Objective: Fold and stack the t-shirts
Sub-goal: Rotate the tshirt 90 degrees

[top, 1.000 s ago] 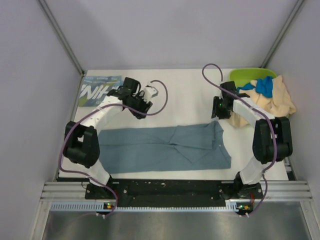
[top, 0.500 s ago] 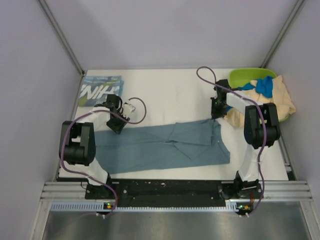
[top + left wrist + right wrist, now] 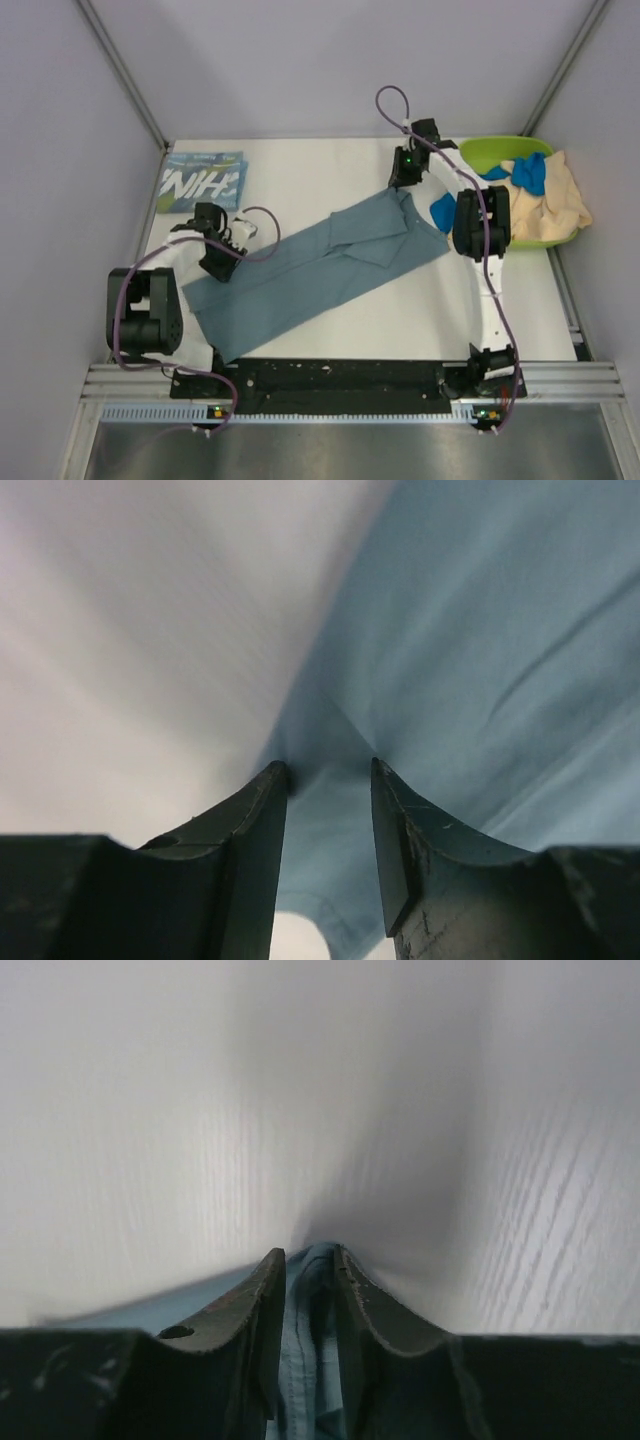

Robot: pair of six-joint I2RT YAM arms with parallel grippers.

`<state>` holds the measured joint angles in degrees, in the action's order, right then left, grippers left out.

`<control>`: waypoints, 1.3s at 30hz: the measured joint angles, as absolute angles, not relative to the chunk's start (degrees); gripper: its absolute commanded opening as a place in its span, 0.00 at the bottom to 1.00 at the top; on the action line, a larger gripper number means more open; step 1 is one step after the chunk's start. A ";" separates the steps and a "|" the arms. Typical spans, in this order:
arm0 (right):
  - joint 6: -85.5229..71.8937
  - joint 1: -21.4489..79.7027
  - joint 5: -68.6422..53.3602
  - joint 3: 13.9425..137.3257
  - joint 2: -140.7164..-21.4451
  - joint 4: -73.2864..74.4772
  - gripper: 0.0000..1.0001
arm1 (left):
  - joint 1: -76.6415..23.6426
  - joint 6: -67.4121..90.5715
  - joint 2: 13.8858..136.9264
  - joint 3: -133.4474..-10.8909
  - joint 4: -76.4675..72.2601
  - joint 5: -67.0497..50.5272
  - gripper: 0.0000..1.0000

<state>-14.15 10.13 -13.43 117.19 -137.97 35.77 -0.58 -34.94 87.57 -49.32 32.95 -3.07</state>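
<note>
The slate-blue t-shirt (image 3: 320,265) lies flat and slanted, from near left to far right. My left gripper (image 3: 217,262) is at its left edge; in the left wrist view its jaws (image 3: 330,770) are narrowly apart over the blue cloth (image 3: 480,630). My right gripper (image 3: 403,178) is shut on the shirt's far right corner, bunched between the fingers (image 3: 310,1252). The teal t-shirt with white letters (image 3: 200,182) lies folded at the far left. The bright blue t-shirt (image 3: 528,172) and the cream t-shirt (image 3: 562,200) are heaped at the far right.
A lime-green tub (image 3: 495,152) stands at the far right under the heaped shirts. A bright blue bit of cloth (image 3: 441,212) shows beside the right arm. Grey walls close in the white table (image 3: 320,170) on three sides.
The right gripper has dragged the shirt's right corner to the far side, swinging the shirt from level to slanted. The left gripper has come nearer and leftward onto the shirt's left edge.
</note>
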 measured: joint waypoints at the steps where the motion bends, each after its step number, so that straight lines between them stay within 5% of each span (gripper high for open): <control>1: -14.13 10.37 -13.72 120.14 -139.61 35.73 0.39 | -0.10 -34.94 86.91 -49.32 34.94 -4.08 0.45; 12: -9.39 10.70 -10.26 126.13 -140.09 34.94 0.54 | 4.99 -34.87 82.48 -53.49 45.21 -5.39 0.47; 23: -11.53 10.70 2.94 84.58 -100.09 33.50 0.52 | 5.58 -34.22 91.85 -59.35 41.63 -7.42 0.44; 28: -14.20 10.13 6.00 68.45 -95.04 32.77 0.52 | 5.58 -36.25 92.14 -58.76 41.74 -10.94 0.45; 31: -15.86 9.93 5.93 63.02 -95.72 33.08 0.51 | 5.58 -37.17 92.20 -56.10 41.45 -11.62 0.35; 35: -16.84 9.54 6.22 62.70 -99.02 31.31 0.31 | 5.56 -37.71 91.72 -52.73 39.33 -11.29 0.02; 39: -16.91 9.30 5.58 63.99 -102.13 30.00 0.09 | 5.58 -38.17 88.99 -49.71 36.77 -11.57 0.00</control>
